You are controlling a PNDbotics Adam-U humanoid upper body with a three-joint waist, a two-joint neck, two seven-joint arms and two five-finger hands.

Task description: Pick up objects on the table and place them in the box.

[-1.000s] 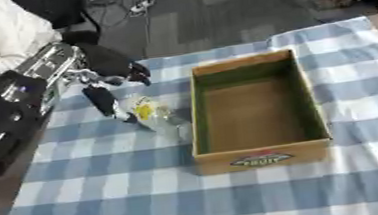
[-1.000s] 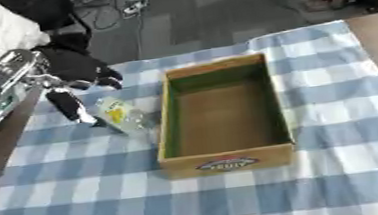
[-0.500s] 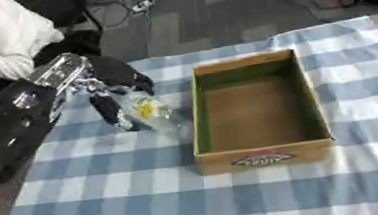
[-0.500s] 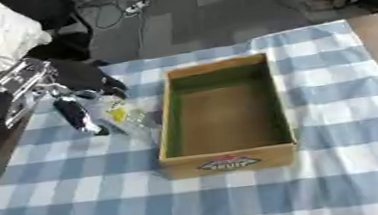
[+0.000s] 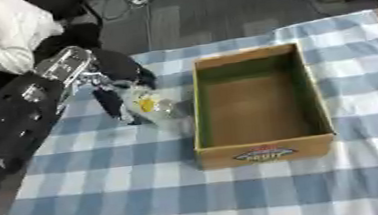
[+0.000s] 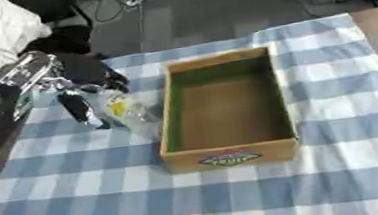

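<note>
A clear plastic bottle (image 5: 154, 109) with a yellow label lies on the checked cloth, close against the left wall of the cardboard box (image 5: 266, 152). The box is open-topped, green inside, and holds nothing. My left hand (image 5: 121, 72) comes in from the left on a black and silver arm and hovers over the bottle's far end. Its dark fingers (image 6: 76, 109) point down along the bottle's left side, spread and not closed round it. The bottle rests on the table. My right hand shows in neither view.
A blue and white checked cloth (image 5: 149, 194) covers the table, with its left edge near my arm. A person in white (image 5: 5, 33) sits beyond the far left corner. Grey floor with cables lies behind the table.
My left hand has dropped lower and nearer to the bottle, its fingers now beside the bottle's left side. Bottle and box have stayed put.
</note>
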